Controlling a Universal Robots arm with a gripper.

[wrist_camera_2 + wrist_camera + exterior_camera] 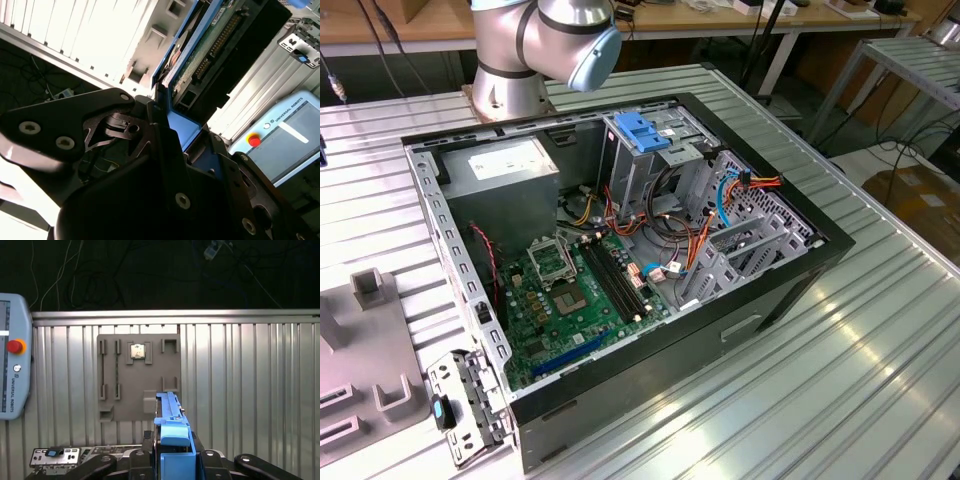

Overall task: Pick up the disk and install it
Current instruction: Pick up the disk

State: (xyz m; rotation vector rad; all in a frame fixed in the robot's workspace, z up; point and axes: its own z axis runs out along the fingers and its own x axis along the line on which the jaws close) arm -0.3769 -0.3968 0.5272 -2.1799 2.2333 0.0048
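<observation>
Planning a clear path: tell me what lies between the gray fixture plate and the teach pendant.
Just bare ribbed table, in the first wrist view, separates the fixture plate from the teach pendant. The gripper holds the disk.

In the exterior view the arm (pixel 548 35) is built of thick, rounded, silver-grey cylinders; one joint is closed by a smooth pale blue cap (pixel 593 55), and a broad round base column (pixel 505 85) of the same grey metal rises just beside that cap. In the first wrist view the gripper (pixel 173 442) is matt black. In the second wrist view its flat linkage plates (pixel 75 120) have rounded corners and are fastened with bright silver socket-head screws (pixel 29 128).
</observation>
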